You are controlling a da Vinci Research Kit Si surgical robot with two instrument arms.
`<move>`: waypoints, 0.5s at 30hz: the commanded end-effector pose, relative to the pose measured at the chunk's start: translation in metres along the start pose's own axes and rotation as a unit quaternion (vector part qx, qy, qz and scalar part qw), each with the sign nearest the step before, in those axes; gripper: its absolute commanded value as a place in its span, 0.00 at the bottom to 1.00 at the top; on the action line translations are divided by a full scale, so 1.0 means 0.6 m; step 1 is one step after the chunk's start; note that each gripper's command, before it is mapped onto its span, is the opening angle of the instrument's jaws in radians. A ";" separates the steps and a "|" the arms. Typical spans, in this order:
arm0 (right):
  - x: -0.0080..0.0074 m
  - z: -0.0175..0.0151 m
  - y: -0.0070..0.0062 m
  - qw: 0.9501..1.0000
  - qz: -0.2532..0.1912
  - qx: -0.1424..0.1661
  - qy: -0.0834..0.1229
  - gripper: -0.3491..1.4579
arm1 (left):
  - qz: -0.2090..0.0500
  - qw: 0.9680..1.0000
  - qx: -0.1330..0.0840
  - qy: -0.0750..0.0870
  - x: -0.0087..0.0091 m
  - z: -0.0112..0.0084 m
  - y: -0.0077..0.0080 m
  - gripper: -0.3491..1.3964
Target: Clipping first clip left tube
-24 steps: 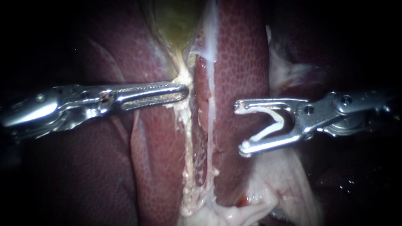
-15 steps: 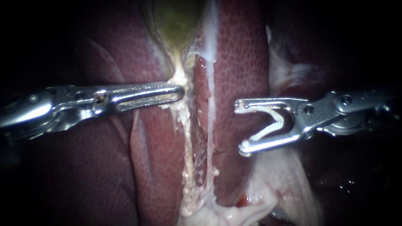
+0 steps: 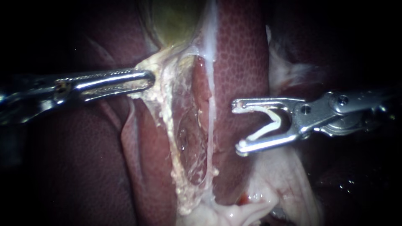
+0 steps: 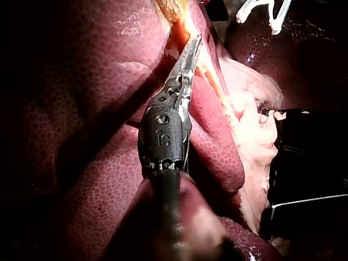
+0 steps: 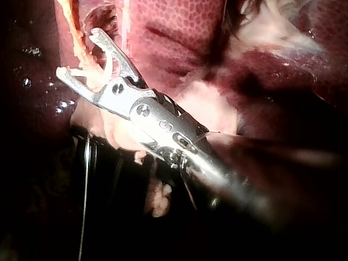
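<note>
The right instrument's hand, gripping an open white clip, hangs apart from the left tube, whose pale tissue the left instrument's hand clamps; no clip placed yet.

**Lighting finding: we are recording one narrow pool of light in the middle, falling off into black at every edge.**

In the endoscope view we are seeing light coming from the camera's side. It is brightest on the liver and on the pale tissue clamped by the jaws of the left instrument. Hard glare is streaking that instrument's metal and the right instrument, and the white clip gripped between the right instrument's jaws is glowing. In the left wrist view the instrument is casting a long shadow across the liver, and its shaft nearest the camera is blurring. In the right wrist view the shaft is smearing likewise, and the ground beneath it is sinking into darkness.
</note>
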 end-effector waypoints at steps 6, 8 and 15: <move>-0.0035 0.0046 0.0006 1.000 -0.006 0.008 0.000 0.52 | 0.001 1.000 0.000 0.000 0.0002 0.0001 0.0001 0.00; -0.0054 0.0070 0.0009 1.000 -0.009 0.012 0.000 0.52 | 0.001 1.000 -0.001 0.000 0.0003 0.0001 0.0000 0.00; -0.0119 0.0142 0.0023 1.000 0.004 0.021 -0.003 0.52 | 0.001 1.000 -0.001 -0.001 0.0004 0.0001 0.0000 0.00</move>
